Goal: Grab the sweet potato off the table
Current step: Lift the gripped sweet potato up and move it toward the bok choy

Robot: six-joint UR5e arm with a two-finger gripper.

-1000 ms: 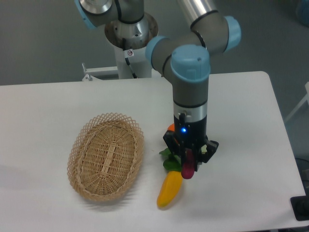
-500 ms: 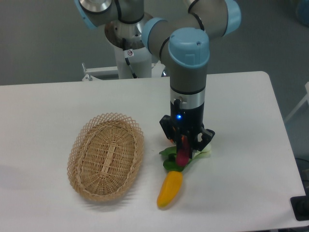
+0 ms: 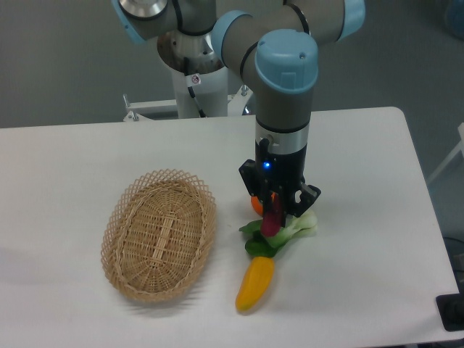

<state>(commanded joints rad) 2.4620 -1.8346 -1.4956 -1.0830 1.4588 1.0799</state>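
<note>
My gripper (image 3: 273, 214) points straight down over the middle of the white table (image 3: 72, 167). It is shut on the sweet potato (image 3: 271, 222), a slim dark magenta tuber that hangs upright between the fingers, lifted off the tabletop. Only its lower end shows below the fingers. It hangs high above a leafy green vegetable (image 3: 286, 233).
A yellow-orange pepper (image 3: 255, 282) lies in front of the gripper. A round orange fruit (image 3: 257, 204) is partly hidden behind the gripper. An oval wicker basket (image 3: 159, 233) stands to the left. The arm's base is at the table's far edge.
The gripper has risen and shifted slightly back and left with the sweet potato in it, uncovering the leafy green vegetable beneath. The other objects have not moved.
</note>
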